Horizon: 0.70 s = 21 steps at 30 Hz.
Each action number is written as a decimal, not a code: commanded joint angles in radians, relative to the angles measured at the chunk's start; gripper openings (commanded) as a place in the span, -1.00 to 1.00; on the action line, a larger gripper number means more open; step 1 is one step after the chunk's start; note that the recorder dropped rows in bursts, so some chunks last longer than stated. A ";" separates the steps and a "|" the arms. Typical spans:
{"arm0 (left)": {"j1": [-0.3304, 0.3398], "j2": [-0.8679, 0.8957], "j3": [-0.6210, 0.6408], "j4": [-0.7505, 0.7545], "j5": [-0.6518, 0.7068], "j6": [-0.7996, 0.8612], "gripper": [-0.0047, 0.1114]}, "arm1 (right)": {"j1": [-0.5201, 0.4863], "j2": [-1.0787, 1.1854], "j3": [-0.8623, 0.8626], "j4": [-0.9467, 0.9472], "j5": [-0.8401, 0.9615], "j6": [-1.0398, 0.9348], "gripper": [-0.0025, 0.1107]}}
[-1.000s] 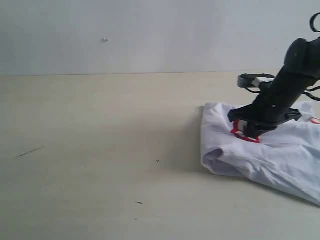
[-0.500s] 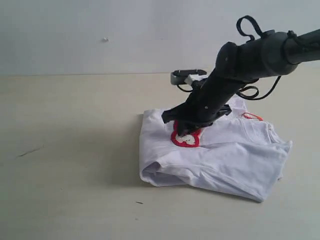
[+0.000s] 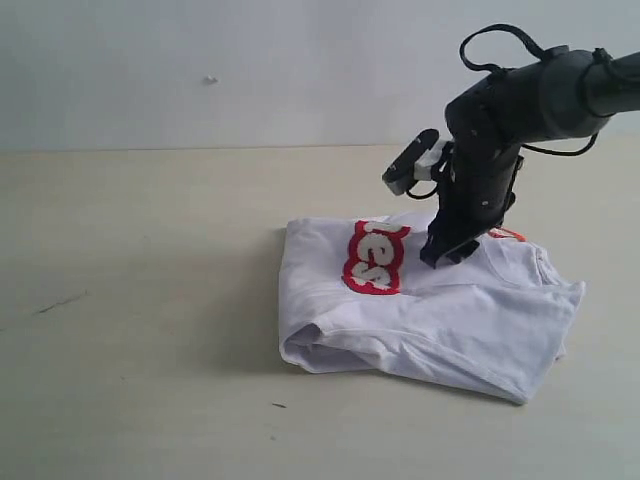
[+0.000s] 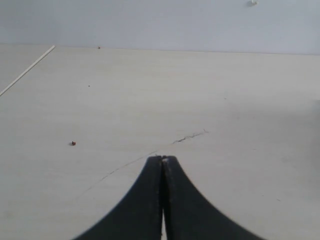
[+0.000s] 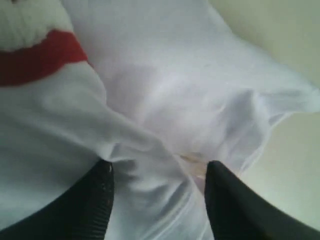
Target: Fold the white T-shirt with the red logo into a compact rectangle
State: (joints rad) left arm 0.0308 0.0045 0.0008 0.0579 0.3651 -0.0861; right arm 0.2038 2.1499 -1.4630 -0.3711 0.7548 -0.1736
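the right end effector [image 3: 447, 255] has let go of the white cotton t-shirt [image 3: 440, 310] and slid off its fuzzy red logo [image 3: 375, 257], fingers [image 5: 100, 200] now apart, so the shirt lies half folded on the worktop [image 3: 150, 300]. the left end effector [image 4: 162, 165] is pinched shut on nothing. the logo's other letters are hidden in the fold.

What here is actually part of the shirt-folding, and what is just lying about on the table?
Part of the job: white T-shirt, its red logo, right fingers open over the cloth.
Just lying about: dark mark and red speck on the table; left fingers, shut, idle.
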 commanded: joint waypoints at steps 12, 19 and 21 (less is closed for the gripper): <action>0.004 -0.005 -0.001 -0.002 -0.012 0.003 -0.92 | 0.051 -0.059 -0.071 -0.063 -0.066 -0.065 -0.96; 0.004 -0.005 -0.001 -0.002 -0.012 0.003 -0.92 | 0.087 -0.108 -0.077 -0.333 -0.284 0.134 -0.96; 0.004 -0.005 -0.001 -0.002 -0.012 0.003 -0.92 | 0.087 -0.091 -0.077 -0.380 -0.268 0.194 -0.96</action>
State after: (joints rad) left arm 0.0308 0.0045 0.0008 0.0579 0.3651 -0.0861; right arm 0.2932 2.0444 -1.5358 -0.6506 0.5023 -0.0764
